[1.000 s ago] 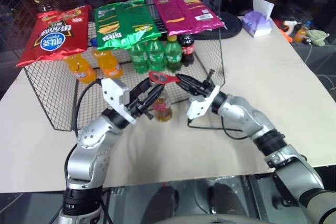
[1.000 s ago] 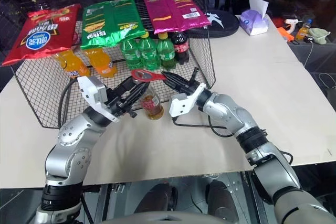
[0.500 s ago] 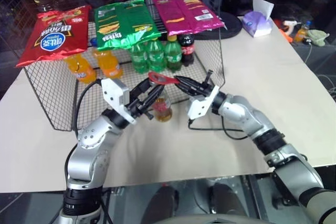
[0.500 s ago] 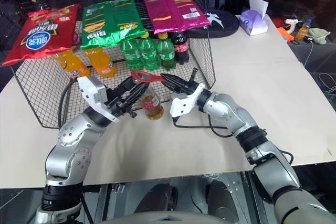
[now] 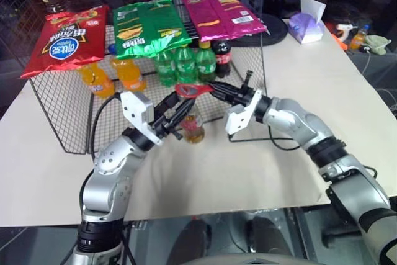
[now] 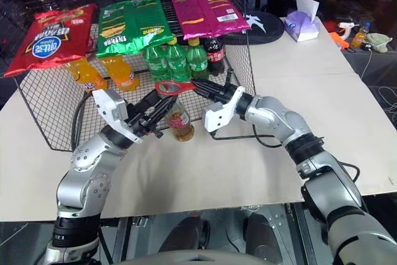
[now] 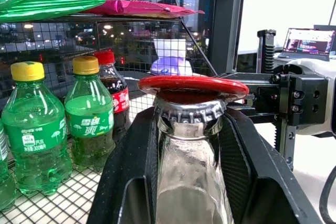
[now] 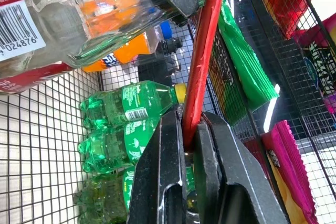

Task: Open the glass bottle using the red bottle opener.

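On table, L end effector (image 5: 177,118) grips glass bottle (image 5: 193,127), R end effector (image 5: 214,89) pinches red bottle opener (image 5: 191,90), label text unreadable.

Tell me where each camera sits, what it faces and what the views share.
Head eyes: look down over both arms at the glass bottle on the table.
Left wrist: along the left gripper, shut on the bottle's neck.
Right wrist: along the right gripper, pinching the red bottle opener.
Shared: bottle and opener.
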Controlling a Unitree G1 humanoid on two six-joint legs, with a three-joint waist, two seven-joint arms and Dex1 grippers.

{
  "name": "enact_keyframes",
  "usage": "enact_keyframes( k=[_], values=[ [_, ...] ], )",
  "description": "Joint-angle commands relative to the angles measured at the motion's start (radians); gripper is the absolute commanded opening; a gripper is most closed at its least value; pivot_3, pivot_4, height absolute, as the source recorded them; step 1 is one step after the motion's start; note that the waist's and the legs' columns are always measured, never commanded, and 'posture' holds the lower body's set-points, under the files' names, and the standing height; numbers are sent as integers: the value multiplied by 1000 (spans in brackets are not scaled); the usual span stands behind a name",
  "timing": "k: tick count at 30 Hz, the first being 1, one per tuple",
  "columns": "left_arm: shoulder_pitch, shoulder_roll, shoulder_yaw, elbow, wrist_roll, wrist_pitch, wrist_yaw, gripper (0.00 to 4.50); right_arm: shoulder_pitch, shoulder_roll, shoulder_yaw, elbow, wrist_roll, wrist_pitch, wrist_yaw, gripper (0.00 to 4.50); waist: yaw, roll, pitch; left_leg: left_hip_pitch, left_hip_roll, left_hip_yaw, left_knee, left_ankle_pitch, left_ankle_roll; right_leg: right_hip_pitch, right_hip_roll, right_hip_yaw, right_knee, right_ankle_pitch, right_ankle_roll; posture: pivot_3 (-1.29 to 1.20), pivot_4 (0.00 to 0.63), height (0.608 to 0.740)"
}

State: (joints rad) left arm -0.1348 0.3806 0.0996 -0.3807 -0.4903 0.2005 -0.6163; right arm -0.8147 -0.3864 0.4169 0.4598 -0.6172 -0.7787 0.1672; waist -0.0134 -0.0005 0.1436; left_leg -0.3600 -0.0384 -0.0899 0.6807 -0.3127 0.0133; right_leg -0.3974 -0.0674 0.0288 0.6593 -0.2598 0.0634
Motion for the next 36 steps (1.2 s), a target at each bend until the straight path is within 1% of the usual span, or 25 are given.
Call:
enact_keyframes(
  k=[1, 13, 20, 28, 36],
  values=[
    [12, -5, -60, 30, 24, 20, -15, 1067, -33, -5, -7, -14, -2, -17, -6, 0, 0, 0, 0, 0, 0, 0, 0, 0, 0, 0, 0, 0, 0, 0, 0, 0, 150, 740],
    [21, -3, -61, 26, 23, 18, -17, 1067, -77, -22, -24, 4, -2, -20, -27, 0, 1, 0, 0, 0, 0, -1, 0, 0, 0, 0, 0, -1, -1, 0, 0, 0, 150, 740],
    [24, -3, -57, 25, 20, 19, -15, 1067, -76, -19, -24, 10, 7, -20, -32, 0, 0, 0, 0, 0, 0, -1, -2, 0, 0, 0, -1, -1, -2, 0, 0, 0, 150, 740],
    [25, -5, -55, 23, 13, 23, -15, 1067, -60, 6, -85, 11, 100, 8, -55, 0, 1, 0, 0, 0, 0, -1, -3, 0, 0, 0, -1, -1, -3, 0, 0, 0, 150, 740],
    [22, -6, -57, 23, 13, 18, -14, 1067, -36, 5, -122, 12, 135, 43, -53, 0, 1, 0, 0, 0, 0, -1, -4, 0, 0, 0, -1, -1, -4, 0, 0, 0, 150, 740]
  ],
)
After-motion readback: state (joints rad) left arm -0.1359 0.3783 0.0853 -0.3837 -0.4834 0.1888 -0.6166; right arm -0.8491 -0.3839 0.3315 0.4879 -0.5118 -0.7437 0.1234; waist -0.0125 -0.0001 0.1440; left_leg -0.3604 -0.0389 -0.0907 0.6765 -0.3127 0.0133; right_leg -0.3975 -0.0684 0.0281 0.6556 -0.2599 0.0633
